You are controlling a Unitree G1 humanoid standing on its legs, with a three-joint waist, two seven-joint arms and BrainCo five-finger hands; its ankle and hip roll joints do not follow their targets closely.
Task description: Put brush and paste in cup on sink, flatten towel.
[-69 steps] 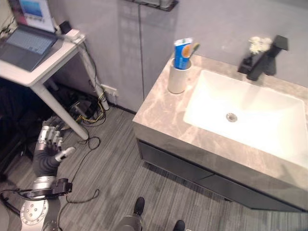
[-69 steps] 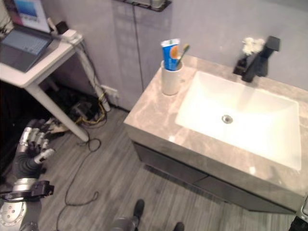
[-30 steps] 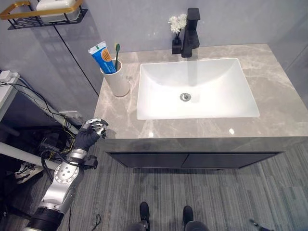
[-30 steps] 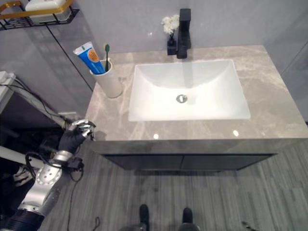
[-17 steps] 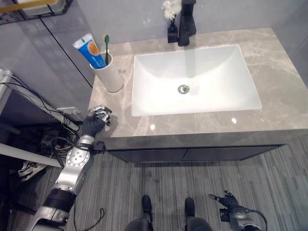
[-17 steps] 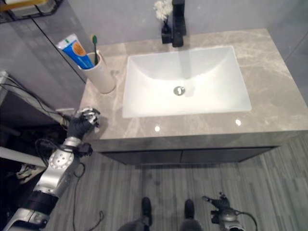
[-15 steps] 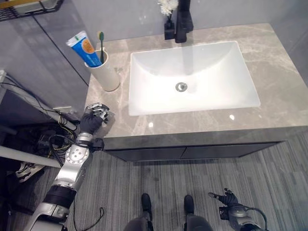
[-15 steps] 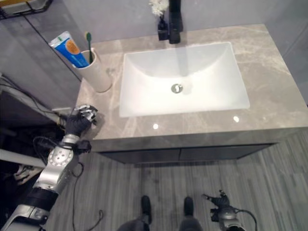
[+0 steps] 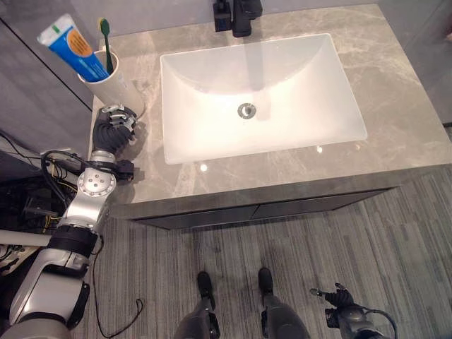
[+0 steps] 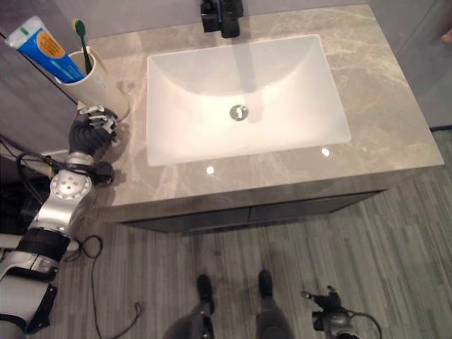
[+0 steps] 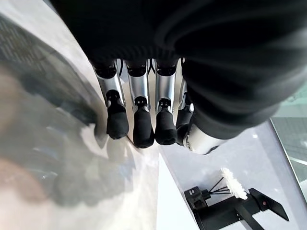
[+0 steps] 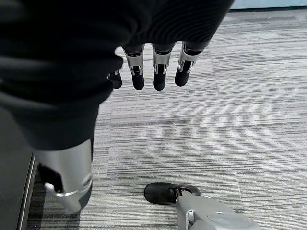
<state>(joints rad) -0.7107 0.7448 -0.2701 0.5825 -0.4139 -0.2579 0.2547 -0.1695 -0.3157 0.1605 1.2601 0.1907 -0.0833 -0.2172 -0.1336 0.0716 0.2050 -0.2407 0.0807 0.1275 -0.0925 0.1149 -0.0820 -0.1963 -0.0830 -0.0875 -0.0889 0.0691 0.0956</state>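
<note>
Down by the grey wood-grain floor (image 9: 395,233), at the near right, your right hand (image 9: 337,296) hangs low with its dark-tipped fingers (image 12: 160,80) loosely spread and holding nothing. Move up to the counter (image 9: 395,106), a slab of veined grey-brown marble with a glossy face over dark drawer fronts (image 9: 254,212). At its left edge your left hand (image 9: 113,129) rests on the stone, fingers (image 11: 139,127) curled sideways into the palm with the thumb side up, clenched on nothing you can see. Just beyond that hand stands the cup (image 9: 113,86), a smooth off-white cylinder, close to the knuckles, though you cannot tell whether they touch. Inside it lean the paste (image 9: 70,48), a blue tube with a white cap end, and the brush (image 9: 106,42), a thin green stick. Set into the middle of the counter is the white rectangular sink (image 9: 254,92) with a round metal drain (image 9: 246,109). Farthest off, at the back edge, sits the angular matte black faucet (image 9: 240,14).
</note>
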